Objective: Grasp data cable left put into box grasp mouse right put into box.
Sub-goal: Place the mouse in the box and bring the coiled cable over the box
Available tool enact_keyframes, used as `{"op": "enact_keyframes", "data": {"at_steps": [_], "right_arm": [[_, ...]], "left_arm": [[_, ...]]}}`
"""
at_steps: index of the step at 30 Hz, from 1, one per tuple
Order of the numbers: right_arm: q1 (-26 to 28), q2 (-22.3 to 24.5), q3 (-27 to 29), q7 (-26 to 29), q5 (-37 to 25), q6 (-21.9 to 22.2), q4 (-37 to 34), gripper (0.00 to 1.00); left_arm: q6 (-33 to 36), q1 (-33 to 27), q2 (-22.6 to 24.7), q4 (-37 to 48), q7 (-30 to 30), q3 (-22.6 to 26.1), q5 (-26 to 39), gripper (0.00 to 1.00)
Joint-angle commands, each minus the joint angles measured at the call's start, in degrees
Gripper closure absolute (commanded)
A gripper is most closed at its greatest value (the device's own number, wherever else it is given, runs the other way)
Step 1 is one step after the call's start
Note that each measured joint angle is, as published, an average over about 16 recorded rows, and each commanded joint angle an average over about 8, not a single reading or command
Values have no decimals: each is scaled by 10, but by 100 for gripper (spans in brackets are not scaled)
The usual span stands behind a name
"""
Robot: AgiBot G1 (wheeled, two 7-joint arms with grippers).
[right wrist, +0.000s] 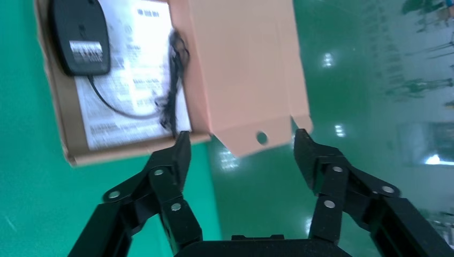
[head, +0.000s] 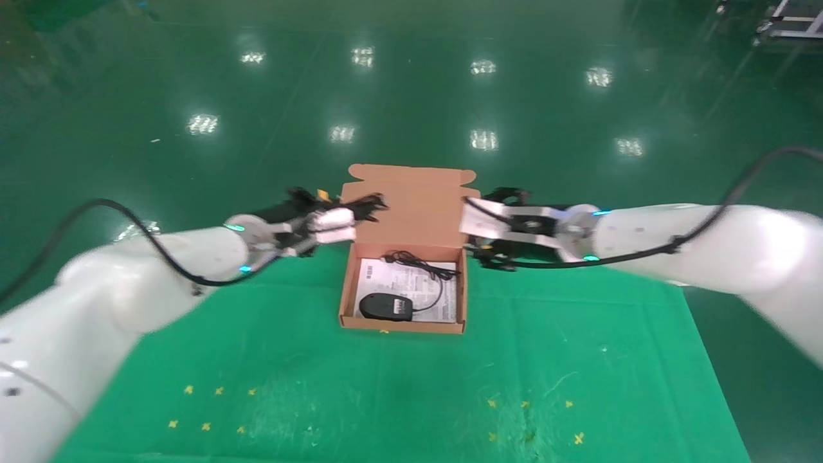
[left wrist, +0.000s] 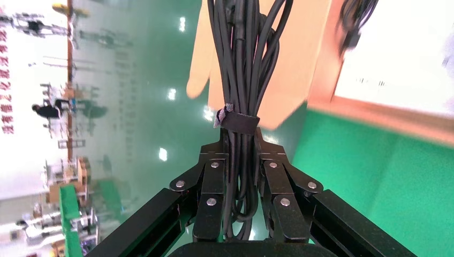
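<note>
The salmon-pink box (head: pixel 347 292) stands open at the table's far middle, its flap lid (head: pixel 411 212) upright. The dark mouse (head: pixel 384 306) lies inside at the front on the white sheet (head: pixel 443 302), and its thin cord (head: pixel 421 270) trails toward the back. My left gripper (head: pixel 350 225) is shut on the data cable (head: pixel 368 207), a strapped black bundle, and holds it in the air at the lid's left edge. In the left wrist view the cable (left wrist: pixel 243 64) runs out between the closed fingers (left wrist: pixel 211 176). My right gripper (head: pixel 472 235) is open and empty beside the lid's right edge. The right wrist view shows this gripper (right wrist: pixel 241 144), the mouse (right wrist: pixel 80 35) and the lid (right wrist: pixel 241 69).
The green table cloth (head: pixel 398 386) carries small yellow cross marks at front left (head: pixel 206 426) and front right (head: pixel 524 404). The table's back edge runs just behind the box. Glossy green floor (head: pixel 411 96) lies beyond it.
</note>
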Motion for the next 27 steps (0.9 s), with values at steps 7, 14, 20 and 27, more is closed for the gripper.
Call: {"op": "enact_keyframes", "data": {"at_steps": [7,14,20,27], "right_arm": [[28,72,-29,76,-55,-3,87,0],[49,121,-50,156,-116,-7,157,0],[66,144,-60,215,-168,-15,200,0],[77,153,-66,236,-199,-20,223,0]], "left_arm": [[-22,18,30,19,87,37,-100,100],[-22,29,32,-3,153,83,-198,100],[-18,30,33,-9,197,116,-261,62],[-16,23,34,3,211,133,-289,0]]}}
